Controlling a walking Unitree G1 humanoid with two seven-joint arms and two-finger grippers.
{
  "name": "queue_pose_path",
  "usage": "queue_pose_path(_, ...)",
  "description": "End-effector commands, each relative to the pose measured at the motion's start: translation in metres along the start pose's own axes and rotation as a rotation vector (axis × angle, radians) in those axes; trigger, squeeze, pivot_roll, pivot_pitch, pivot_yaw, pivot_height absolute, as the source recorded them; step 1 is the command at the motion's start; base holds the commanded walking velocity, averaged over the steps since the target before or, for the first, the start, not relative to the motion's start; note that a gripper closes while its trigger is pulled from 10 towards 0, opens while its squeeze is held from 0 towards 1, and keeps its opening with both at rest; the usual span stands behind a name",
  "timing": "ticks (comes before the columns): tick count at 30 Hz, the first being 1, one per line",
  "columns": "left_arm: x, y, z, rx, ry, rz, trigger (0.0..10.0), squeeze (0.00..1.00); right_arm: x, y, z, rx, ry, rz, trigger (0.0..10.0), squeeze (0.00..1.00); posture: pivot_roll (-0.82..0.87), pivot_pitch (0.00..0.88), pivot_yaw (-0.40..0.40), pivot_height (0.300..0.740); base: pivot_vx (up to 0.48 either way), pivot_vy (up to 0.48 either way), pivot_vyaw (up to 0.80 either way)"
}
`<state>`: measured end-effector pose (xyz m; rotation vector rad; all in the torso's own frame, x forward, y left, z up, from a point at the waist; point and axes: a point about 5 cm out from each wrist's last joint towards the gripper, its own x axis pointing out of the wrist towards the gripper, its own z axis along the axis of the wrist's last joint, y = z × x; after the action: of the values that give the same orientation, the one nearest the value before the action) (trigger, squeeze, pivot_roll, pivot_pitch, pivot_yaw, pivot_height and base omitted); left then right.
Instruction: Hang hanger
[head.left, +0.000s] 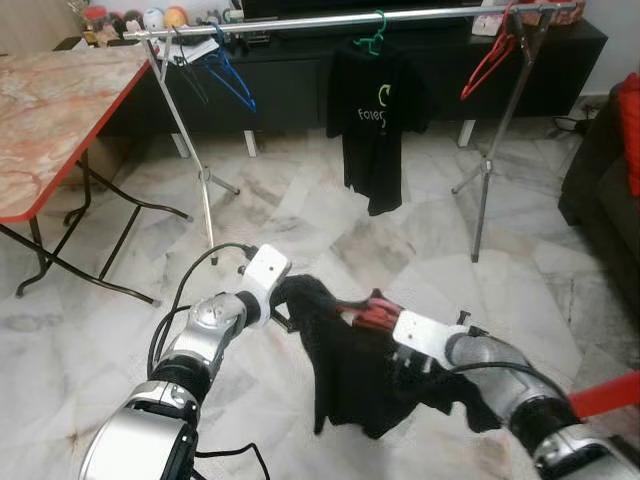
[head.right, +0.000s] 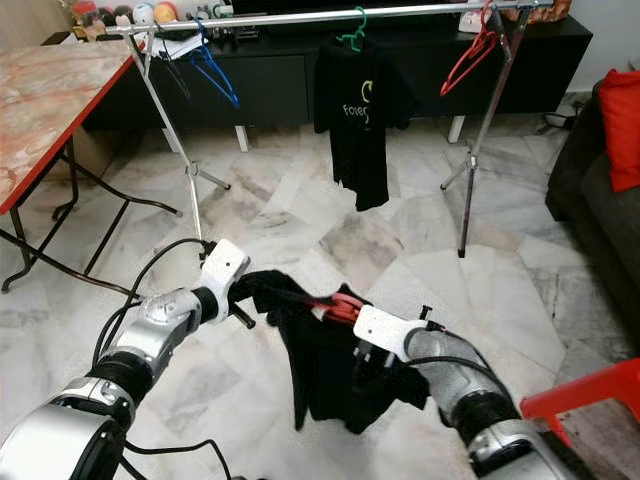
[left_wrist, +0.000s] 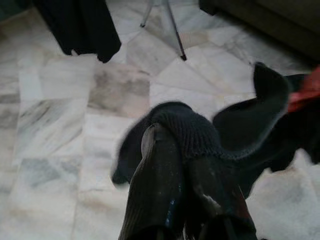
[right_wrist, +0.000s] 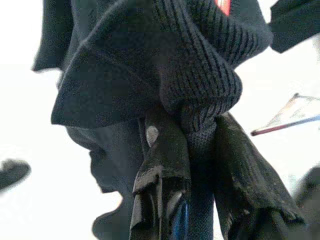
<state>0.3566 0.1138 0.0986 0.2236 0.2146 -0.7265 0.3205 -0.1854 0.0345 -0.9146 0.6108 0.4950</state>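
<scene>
Black shirt (head.left: 350, 375) on red hanger (head.left: 362, 310), slung between left gripper (head.left: 283, 300) and right gripper (head.left: 395, 350), both pinching its ribbed edge.

Garment (head.left: 370, 375) is hanging between the left gripper (head.left: 290, 300) & right gripper (head.left: 405, 365), low in front of robot, w/ hanger (head.left: 362, 310) poking out at its top between them. Rail (head.left: 340, 20) is running across behind, w/ shirt (head.left: 375, 120) hanging near its middle. Table (head.left: 50, 130) is standing to the left, cabinet (head.left: 290, 80) sitting behind the rail, sofa (head.left: 605, 190) to the right.
</scene>
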Motion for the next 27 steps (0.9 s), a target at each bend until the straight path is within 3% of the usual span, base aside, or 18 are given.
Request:
queue_pose_path(1, -0.001, 0.0, 0.003, -0.008, -0.011, -0.027, 10.0, 0.0, 0.002, -0.002, 0.011, 0.123, -0.047, -0.007, 0.0, 0.0, -0.08, 0.08, 0.075, 0.74, 0.0, 0.0, 0.0)
queue_pose_path(11, -0.003, -0.015, 0.006, 0.012, -0.026, -0.174, 10.0, 0.0, 0.009, 0.001, 0.021, 0.263, -0.074, -0.038, 0.0, 0.0, -0.07, 0.075, 0.071, 0.74, 0.0, 0.0, 0.0)
queue_pose_path(16, -0.008, -0.028, 0.012, 0.029, -0.052, -0.312, 10.0, 0.0, 0.011, -0.001, 0.024, 0.353, -0.069, -0.098, 0.0, 0.0, -0.07, 0.073, 0.075, 0.74, 0.0, 0.0, 0.0)
queue_pose_path(22, -0.015, -0.041, 0.004, 0.034, 0.006, -0.436, 10.0, 0.0, 0.011, -0.009, 0.039, 0.455, -0.153, -0.126, 0.0, 0.0, -0.06, 0.07, 0.076, 0.74, 0.0, 0.0, 0.0)
queue_pose_path(23, -0.016, -0.043, 0.001, 0.044, 0.029, -0.454, 10.0, 0.15, 0.011, -0.011, 0.042, 0.462, -0.172, -0.129, 0.0, 0.0, -0.06, 0.07, 0.076, 0.74, 0.0, 0.0, 0.0)
queue_pose_path(25, -0.018, -0.046, -0.006, 0.061, 0.065, -0.467, 10.0, 0.91, 0.01, -0.015, 0.05, 0.486, -0.211, -0.127, 0.0, 0.0, -0.06, 0.069, 0.074, 0.74, 0.0, 0.0, 0.0)
queue_pose_path(26, -0.019, -0.046, -0.008, 0.057, 0.077, -0.465, 10.0, 1.0, 0.01, -0.017, 0.053, 0.492, -0.23, -0.123, 0.0, 0.0, -0.06, 0.069, 0.074, 0.74, 0.0, 0.0, 0.0)
queue_pose_path(27, -0.019, -0.046, -0.009, 0.059, 0.084, -0.457, 10.0, 1.0, 0.009, -0.018, 0.056, 0.493, -0.245, -0.118, 0.0, 0.0, -0.06, 0.068, 0.074, 0.74, 0.0, 0.0, 0.0)
